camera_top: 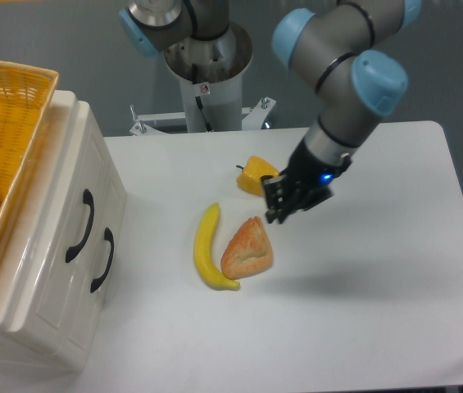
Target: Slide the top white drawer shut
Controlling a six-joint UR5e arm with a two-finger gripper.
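The white drawer unit (55, 270) stands at the table's left edge, its front facing right. The top white drawer (59, 217) sits flush with the unit's front, its curved black handle (79, 226) sticking out. A second black handle (102, 260) marks the drawer below it. My gripper (271, 201) hangs over the middle of the table, far to the right of the drawers, between the yellow pepper and the bread. Its fingers stand apart and hold nothing.
A yellow wicker basket (18, 98) with a plate in it rests on top of the drawer unit. A banana (206, 248), a piece of bread (247, 248) and a yellow pepper (253, 173) lie mid-table. The arm's base (209, 82) stands at the back.
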